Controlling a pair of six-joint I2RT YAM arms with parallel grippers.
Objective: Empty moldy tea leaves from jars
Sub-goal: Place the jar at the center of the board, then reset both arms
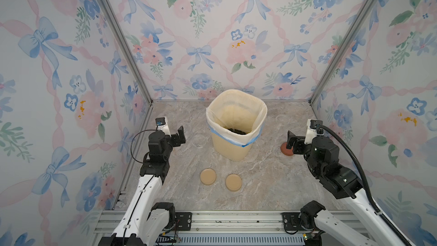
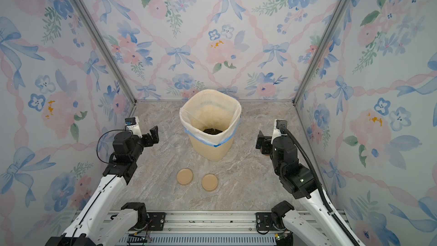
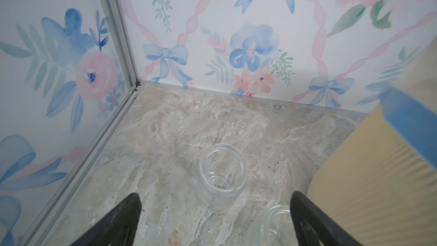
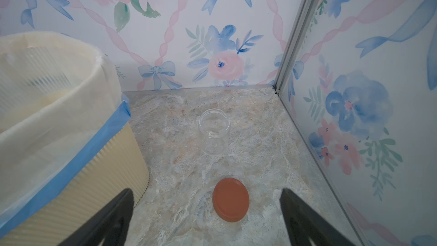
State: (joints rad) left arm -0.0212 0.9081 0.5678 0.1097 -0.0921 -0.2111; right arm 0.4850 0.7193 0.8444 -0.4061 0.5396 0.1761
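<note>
Jaws on both arms stood wide apart, clamped on nothing: left jaws hung just short of two of the jars (image 3: 222, 176), right jaws had the reddish-brown lid (image 4: 231, 199) flat on the bench (image 1: 260, 185) just ahead of them. All three jars stood upright, lidless and apparently empty. Two were close together left of the bin (image 1: 230, 149); the third jar (image 4: 214, 131) was right of it, toward the back wall. A dark heap of moldy tea leaves (image 1: 236, 130) lay in the liner (image 4: 59, 114) at the bin's bottom, frame centre. Judged: jars light, stiff, slick, breakable; take round the body below the neck, squeeze gently. Two tan lids (image 1: 208, 176) lay at lower centre. Open room between lids and bin; tight near side walls (image 1: 106, 114) and the bin's ribbed flank.
</note>
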